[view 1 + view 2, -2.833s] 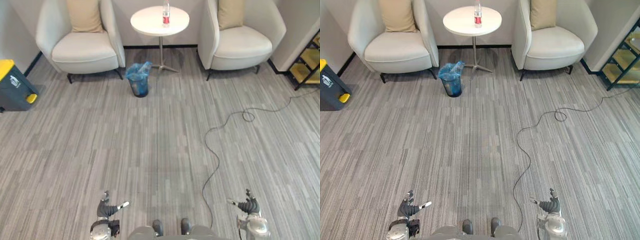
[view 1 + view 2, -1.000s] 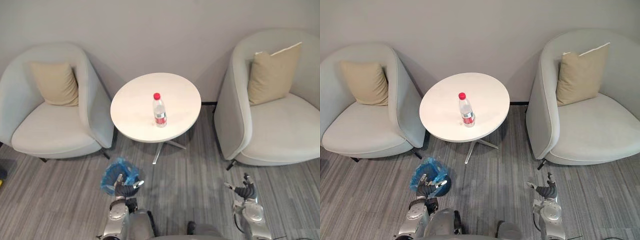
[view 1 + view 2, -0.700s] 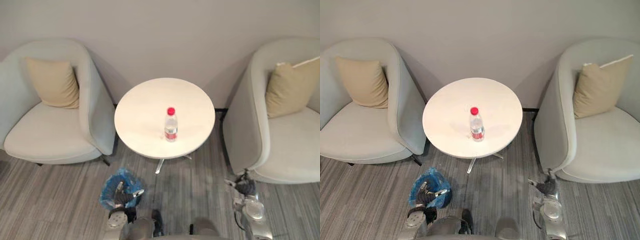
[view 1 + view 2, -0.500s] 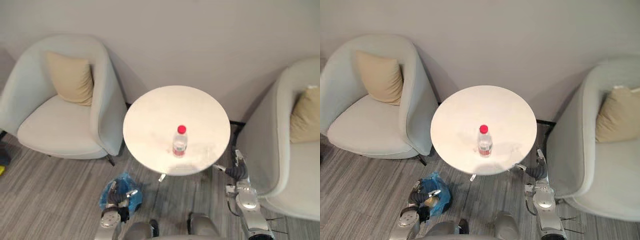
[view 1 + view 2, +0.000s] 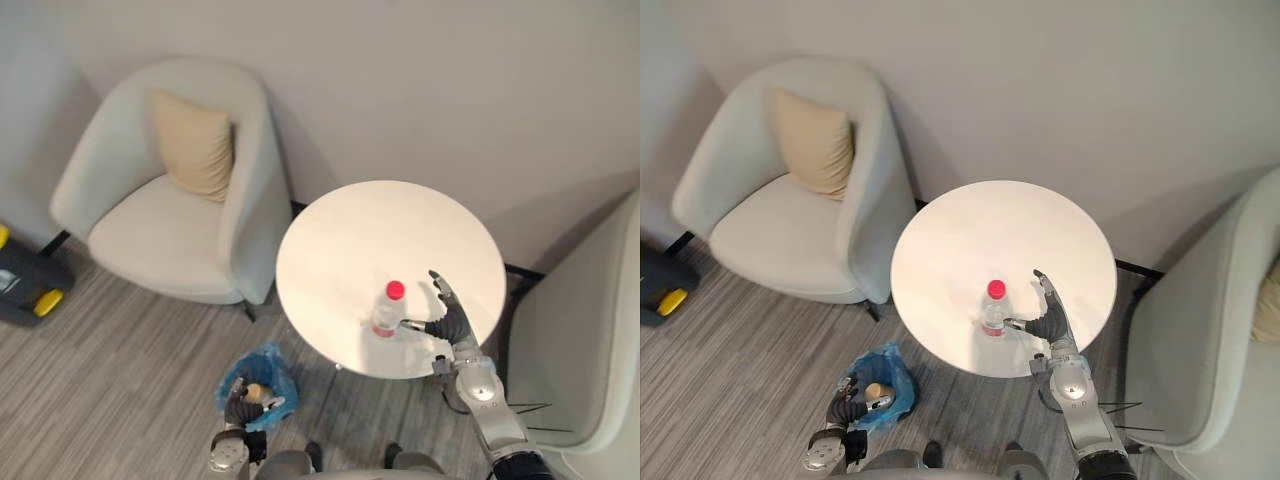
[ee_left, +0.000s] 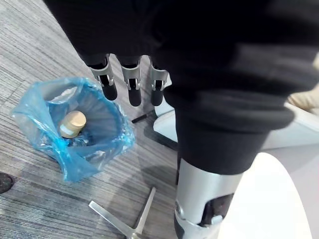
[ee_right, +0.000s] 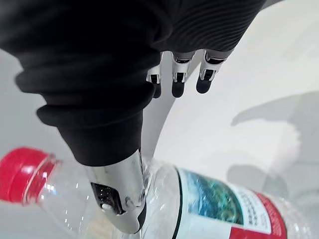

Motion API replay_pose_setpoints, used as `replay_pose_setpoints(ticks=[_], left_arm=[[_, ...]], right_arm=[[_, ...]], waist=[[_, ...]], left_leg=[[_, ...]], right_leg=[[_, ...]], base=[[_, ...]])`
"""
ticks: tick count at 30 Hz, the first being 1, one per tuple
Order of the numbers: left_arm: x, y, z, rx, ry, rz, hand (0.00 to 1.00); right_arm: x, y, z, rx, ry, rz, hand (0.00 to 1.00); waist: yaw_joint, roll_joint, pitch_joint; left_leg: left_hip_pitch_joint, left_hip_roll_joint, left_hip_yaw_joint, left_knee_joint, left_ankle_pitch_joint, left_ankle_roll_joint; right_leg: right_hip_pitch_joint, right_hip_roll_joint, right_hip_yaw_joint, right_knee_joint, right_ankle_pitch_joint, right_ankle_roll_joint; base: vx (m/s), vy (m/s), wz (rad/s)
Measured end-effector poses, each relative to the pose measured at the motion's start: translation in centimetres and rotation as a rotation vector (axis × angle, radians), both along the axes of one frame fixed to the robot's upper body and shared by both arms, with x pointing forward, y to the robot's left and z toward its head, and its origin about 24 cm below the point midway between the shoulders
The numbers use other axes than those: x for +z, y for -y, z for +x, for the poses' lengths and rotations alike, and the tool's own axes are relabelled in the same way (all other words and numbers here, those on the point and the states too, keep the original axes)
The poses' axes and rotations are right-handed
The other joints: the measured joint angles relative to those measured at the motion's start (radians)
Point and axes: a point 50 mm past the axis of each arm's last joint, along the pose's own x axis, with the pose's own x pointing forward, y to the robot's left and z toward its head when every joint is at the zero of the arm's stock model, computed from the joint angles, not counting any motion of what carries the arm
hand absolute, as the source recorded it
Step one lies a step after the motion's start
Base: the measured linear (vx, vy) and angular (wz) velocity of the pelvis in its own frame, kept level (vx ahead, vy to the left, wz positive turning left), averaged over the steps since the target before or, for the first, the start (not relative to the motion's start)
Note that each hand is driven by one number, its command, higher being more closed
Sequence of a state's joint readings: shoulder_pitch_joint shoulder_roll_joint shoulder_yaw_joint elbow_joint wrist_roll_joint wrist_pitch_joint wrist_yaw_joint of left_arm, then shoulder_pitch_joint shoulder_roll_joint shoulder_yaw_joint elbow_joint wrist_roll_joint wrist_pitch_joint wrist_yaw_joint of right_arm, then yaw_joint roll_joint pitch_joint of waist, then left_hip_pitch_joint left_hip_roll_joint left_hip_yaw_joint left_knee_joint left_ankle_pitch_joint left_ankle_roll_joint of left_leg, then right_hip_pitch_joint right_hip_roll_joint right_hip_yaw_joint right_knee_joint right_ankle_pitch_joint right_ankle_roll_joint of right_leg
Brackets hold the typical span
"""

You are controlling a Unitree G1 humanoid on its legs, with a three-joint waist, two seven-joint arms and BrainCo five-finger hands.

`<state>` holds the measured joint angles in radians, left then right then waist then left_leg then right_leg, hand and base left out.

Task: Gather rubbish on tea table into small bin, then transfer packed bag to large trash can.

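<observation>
Far left on the floor, the large trash can (image 5: 22, 287) sits well apart from the action; it only matters once the bag is packed. Next comes the armchair (image 5: 170, 230) with its cushion (image 5: 195, 147). In front of it the small bin (image 5: 280, 375) stands on the floor beside the bench's foot, blue bag lining it, and a tan-topped item (image 6: 72, 122) already lies inside. The left hand (image 5: 243, 408) hangs low over that bin, fingers straight and relaxed, holding nothing; it looks parked there, clear of the bench.

On to the round white bench (image 5: 380, 240): the bottle (image 5: 385, 312), clear with a red cap, stands upright near the front edge. The right hand (image 5: 450, 322) is right beside it, fingers spread and raised, thumb stretched towards the bottle's side. That wide gape looks set to wrap the bottle, and nothing is clasped yet. I can't tell whether the thumb touches. A second armchair (image 5: 590, 340) closes the right side.
</observation>
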<state>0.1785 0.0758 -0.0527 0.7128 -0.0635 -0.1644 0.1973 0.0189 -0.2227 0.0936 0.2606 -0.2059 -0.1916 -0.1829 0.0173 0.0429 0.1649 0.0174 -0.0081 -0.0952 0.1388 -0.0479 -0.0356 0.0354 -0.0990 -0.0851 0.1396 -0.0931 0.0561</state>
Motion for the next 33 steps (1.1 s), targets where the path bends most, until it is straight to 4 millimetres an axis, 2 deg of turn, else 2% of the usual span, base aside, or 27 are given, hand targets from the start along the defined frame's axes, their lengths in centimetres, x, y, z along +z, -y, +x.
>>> replay_pose_setpoints(ticks=[6,9,10,14,15,19,20,25,27,29,33], left_arm=[[-0.2,0.7,-0.1,-0.040,-0.012,0.002,0.00],[-0.2,0.7,-0.2,-0.044,-0.014,0.006,0.00],[-0.3,0.7,-0.4,-0.043,-0.019,0.006,0.00],[-0.4,0.7,-0.8,-0.039,-0.029,0.007,0.00],[-0.3,0.8,-0.7,-0.044,-0.025,0.007,0.00],[-0.3,0.9,-0.6,-0.041,-0.022,0.008,0.00],[-0.3,0.9,-0.5,-0.038,-0.017,0.011,0.00],[0.1,1.0,0.6,-0.040,0.012,0.015,0.00],[0.3,1.0,1.0,-0.041,0.024,0.016,0.00],[0.4,0.9,1.1,-0.039,0.030,0.016,0.00],[0.4,0.6,1.1,-0.026,0.032,0.018,0.00]], right_arm=[[0.0,-0.1,1.6,-0.046,0.010,0.003,0.00],[-0.1,-0.6,2.5,-0.068,0.011,0.025,0.00],[0.3,-0.8,3.0,-0.072,0.025,0.035,1.00],[1.2,-0.9,4.9,-0.099,0.051,0.057,1.00],[1.6,-0.8,5.5,-0.110,0.062,0.056,1.00],[3.0,-0.7,6.8,-0.110,0.098,0.075,1.00],[3.2,-0.7,7.0,-0.111,0.103,0.081,1.00],[3.6,-0.9,7.2,-0.112,0.110,0.113,1.00],[4.4,-0.9,7.1,-0.106,0.148,0.118,1.00],[6.2,-1.1,6.3,-0.082,0.239,0.134,1.00],[7.3,-1.4,4.4,-0.048,0.323,0.148,1.00]], waist=[[-0.002,0.024,0.016],[0.004,0.029,0.035],[0.006,0.036,0.040],[0.012,0.058,0.057],[0.021,0.068,0.062],[0.025,0.073,0.076],[0.025,0.073,0.082],[0.029,0.067,0.087],[0.029,0.065,0.088],[0.027,0.062,0.090],[0.019,0.040,0.097]], left_leg=[[-0.024,-0.001,-0.095,-0.057,0.015,0.003],[-0.048,0.003,-0.101,-0.099,0.044,-0.011],[-0.067,0.002,-0.105,-0.106,0.052,-0.007],[-0.092,-0.002,-0.108,-0.112,0.053,-0.009],[-0.101,-0.003,-0.110,-0.124,0.054,-0.009],[-0.127,-0.004,-0.132,-0.123,0.067,-0.028],[-0.127,-0.004,-0.145,-0.120,0.093,-0.034],[-0.128,-0.012,-0.151,-0.119,0.104,-0.022],[-0.127,-0.014,-0.153,-0.119,0.104,-0.022],[-0.115,-0.014,-0.156,-0.118,0.104,-0.022],[-0.086,-0.028,-0.205,-0.103,0.104,-0.022]], right_leg=[[-0.005,0.002,-0.081,-0.015,0.003,0.002],[-0.035,0.004,-0.092,-0.022,0.028,0.004],[-0.053,0.004,-0.096,-0.021,0.031,0.009],[-0.090,-0.005,-0.096,-0.005,0.031,0.009],[-0.109,-0.007,-0.094,0.004,0.031,0.009],[-0.146,-0.008,-0.099,0.031,0.024,0.007],[-0.146,-0.006,-0.106,0.042,0.020,0.007],[-0.173,-0.020,-0.107,0.111,-0.023,-0.002],[-0.177,-0.024,-0.107,0.126,-0.037,-0.003],[-0.167,-0.024,-0.107,0.135,-0.046,-0.006],[-0.119,-0.038,-0.146,0.154,-0.085,-0.010]], base=[[-0.13,0.004,0.45],[-0.22,0.013,0.17],[-0.18,0.017,0.11],[-0.12,0.017,0.06],[-0.08,0.004,0.04],[0.00,-0.020,0.06],[0.07,-0.037,0.10],[0.10,-0.041,0.06],[0.10,-0.045,0.06],[0.08,-0.050,0.05],[0.05,-0.075,0.32]])
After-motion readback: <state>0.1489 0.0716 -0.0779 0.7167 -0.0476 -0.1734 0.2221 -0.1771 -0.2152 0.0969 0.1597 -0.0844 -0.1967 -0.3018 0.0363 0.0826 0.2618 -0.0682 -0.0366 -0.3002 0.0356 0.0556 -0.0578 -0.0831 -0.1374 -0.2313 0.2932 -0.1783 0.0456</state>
